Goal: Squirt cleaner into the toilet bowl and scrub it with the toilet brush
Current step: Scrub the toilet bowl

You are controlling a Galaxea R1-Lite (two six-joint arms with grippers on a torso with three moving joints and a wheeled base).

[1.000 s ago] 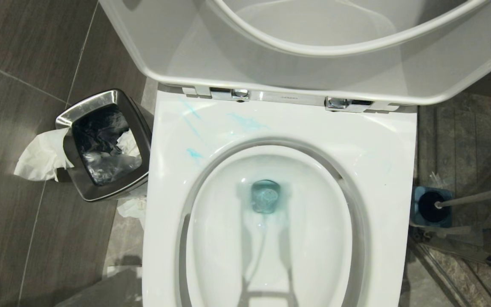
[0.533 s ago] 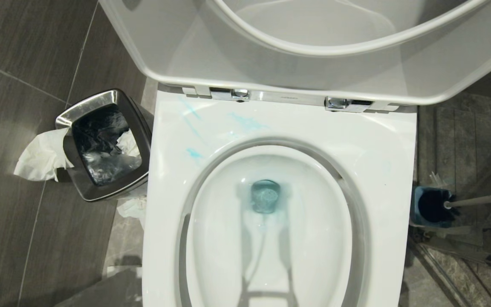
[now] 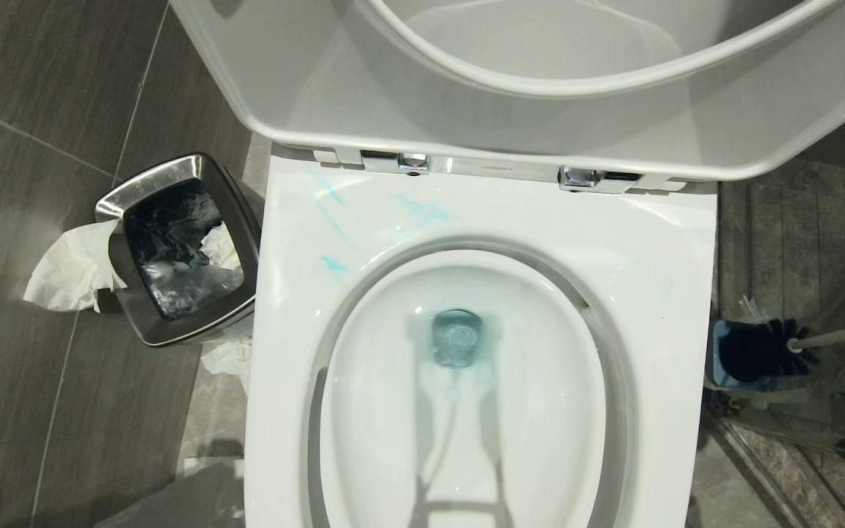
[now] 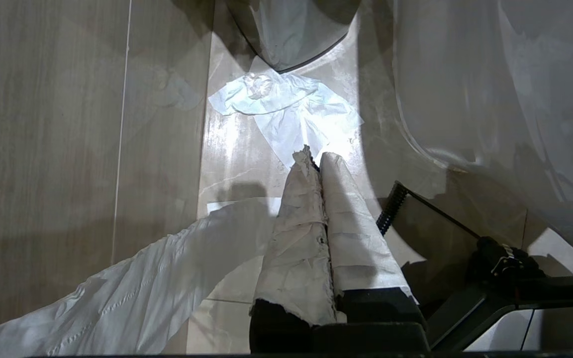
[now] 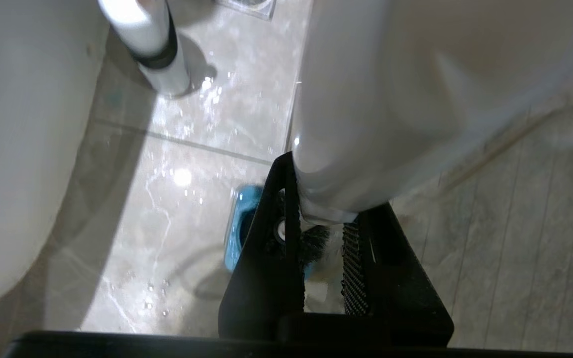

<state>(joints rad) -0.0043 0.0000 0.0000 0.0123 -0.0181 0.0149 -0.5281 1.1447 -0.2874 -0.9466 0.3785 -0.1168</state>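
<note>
The toilet bowl [image 3: 635, 279] held cleaner [image 3: 456, 339]-tinted water, the waste bin [image 3: 173, 172] at its 9 o'clock held crumpled paper, and at 3 o'clock the right gripper [image 5: 324, 238], jaws clenched on the toilet brush [image 3: 796, 343], held its bristles over the blue holder [image 3: 719, 359], while the left gripper [image 4: 316, 164] was closed.

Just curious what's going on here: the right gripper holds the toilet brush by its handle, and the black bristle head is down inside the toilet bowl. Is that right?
Not quite. The right gripper does hold the toilet brush by its handle, but the black bristle head is not in the toilet bowl. The head view shows it beside the toilet, at the blue holder on the floor.
</note>
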